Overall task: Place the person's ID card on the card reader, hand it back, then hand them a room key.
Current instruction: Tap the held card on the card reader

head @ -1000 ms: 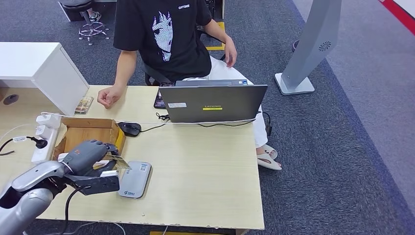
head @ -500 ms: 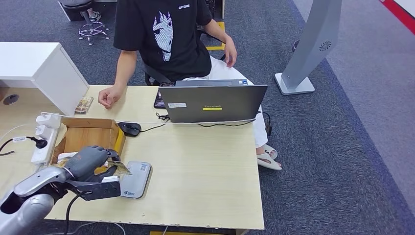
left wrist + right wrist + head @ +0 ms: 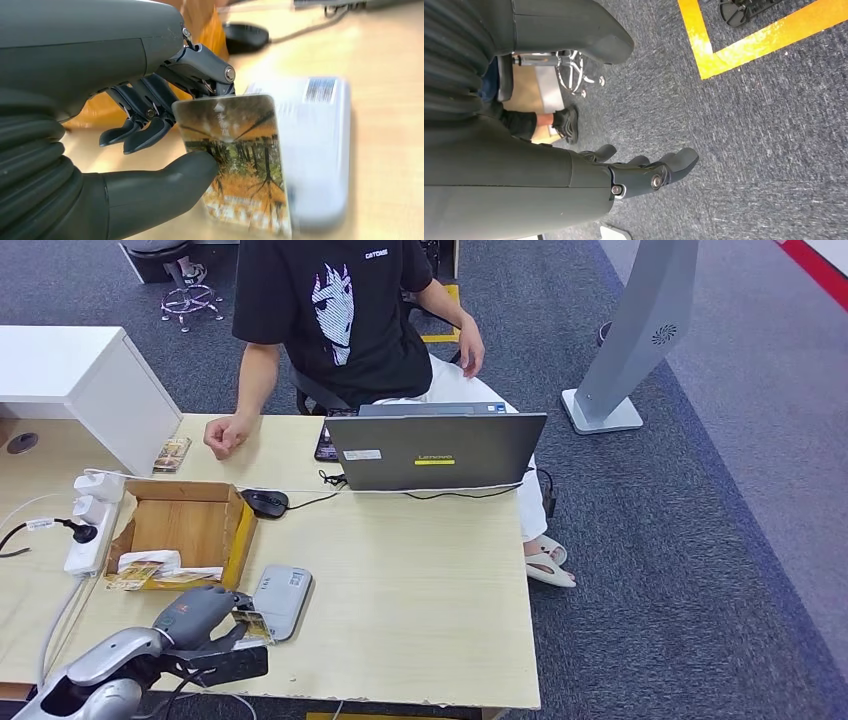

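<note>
You had the light wood worktop [image 3: 420, 570] in front of the robot, with a person [image 3: 330, 315] in a black T-shirt seated at its far side; small white lettering on the shirt's chest was too fine to read. Their hand [image 3: 224, 434] rested closed on the worktop's far edge.

A grey laptop [image 3: 435, 450] stood open with its lid back toward you. The lid carried a yellow strip and a logo that looked like "Lenovo", though not sharply enough to be sure, plus a small white sticker you could not read.

An open cardboard box [image 3: 185, 530] sat left of centre, with patterned cards lying at its near end. A white power strip [image 3: 92, 530] lay just beside the box, and a black mouse [image 3: 265, 503] near its far corner.

The grey card reader [image 3: 279, 600] lay flat near the worktop's front edge. It bore a barcode label and a small blue mark, both illegible.

The left robot hand [image 3: 200, 615] was clamped on the card [image 3: 235, 160], pinched between thumb and fingers [image 3: 145, 125]. The card showed an orange-and-brown tree scene with blurred writing, and sat at the reader's near left corner, overlapping it in the left wrist view; contact could not be told.

The right robot hand [image 3: 644, 175] hung over grey carpet, fingers loosely apart, holding nothing.
</note>
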